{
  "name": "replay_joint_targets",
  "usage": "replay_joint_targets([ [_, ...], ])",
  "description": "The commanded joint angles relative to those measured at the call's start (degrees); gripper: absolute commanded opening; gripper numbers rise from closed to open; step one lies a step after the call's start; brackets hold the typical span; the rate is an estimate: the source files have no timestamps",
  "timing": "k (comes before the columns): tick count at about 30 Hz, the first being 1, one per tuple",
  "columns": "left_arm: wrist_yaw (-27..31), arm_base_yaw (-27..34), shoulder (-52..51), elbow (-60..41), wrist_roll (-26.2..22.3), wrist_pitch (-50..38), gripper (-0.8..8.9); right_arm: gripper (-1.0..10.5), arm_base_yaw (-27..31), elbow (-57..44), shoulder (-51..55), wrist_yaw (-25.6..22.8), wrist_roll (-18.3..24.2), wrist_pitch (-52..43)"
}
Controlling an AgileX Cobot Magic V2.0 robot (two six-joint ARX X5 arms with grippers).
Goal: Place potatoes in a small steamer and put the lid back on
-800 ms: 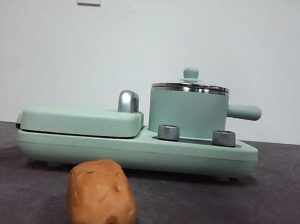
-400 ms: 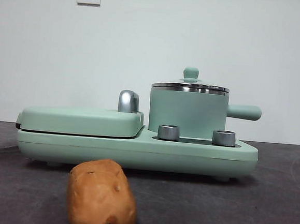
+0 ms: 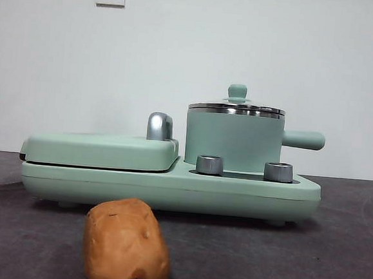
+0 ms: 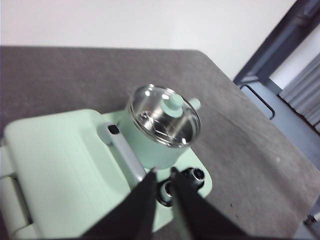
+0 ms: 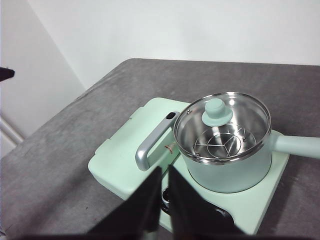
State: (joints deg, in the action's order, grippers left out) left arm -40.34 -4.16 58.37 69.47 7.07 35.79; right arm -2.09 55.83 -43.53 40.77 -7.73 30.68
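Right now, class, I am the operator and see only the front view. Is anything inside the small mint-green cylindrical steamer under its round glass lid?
Observer: Through the round glass lid, the right wrist view shows only a steel wire rack inside the small mint-green cylindrical steamer. The oblong orange-brown potato is not in it.
Operator: Where are the arms? I see none.
Observer: The left gripper hangs above the round front dials of the flat green appliance base, carrying nothing.
Operator: And the other?
Observer: The right gripper hangs above the same base, near the curved chrome handle, and is also carrying nothing.
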Motion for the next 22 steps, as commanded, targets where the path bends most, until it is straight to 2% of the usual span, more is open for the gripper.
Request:
replay_joint_targets([
  [1,-0.42,-1.03,0.79,1.18,-0.68,-0.5,2.27,1.6,-0.02,1.14,-0.2,0.31,0.44,-0.37],
  [4,-0.48,-2.64,1.29,1.18,-0.68,-0.57,3.97,3.1,-0.02,1.14,-0.17,0.37,0.2,-0.35],
  [8,-1.95,-5.92,2.51,1.25,-0.85,-1.11,4.47,4.4,-0.02,1.14,-0.15,0.39,-1.01,0.09],
  [13,-1.64,-10.84,6.95,2.91,-1.05,-1.07,4.77,4.6,-0.02,1.14,-0.17,0.37,-1.25,0.9],
  [19,3.17,-16.35,17.75,9.9,-1.09,-0.22,4.76,4.5,-0.04,1.14,-0.17,0.42,-1.31,1.6],
  [22,8.07,-19.12,25.07,16.55,-2.93,2.91,4.76,4.5,-0.04,1.14,-0.17,0.42,-2.36,1.6],
])
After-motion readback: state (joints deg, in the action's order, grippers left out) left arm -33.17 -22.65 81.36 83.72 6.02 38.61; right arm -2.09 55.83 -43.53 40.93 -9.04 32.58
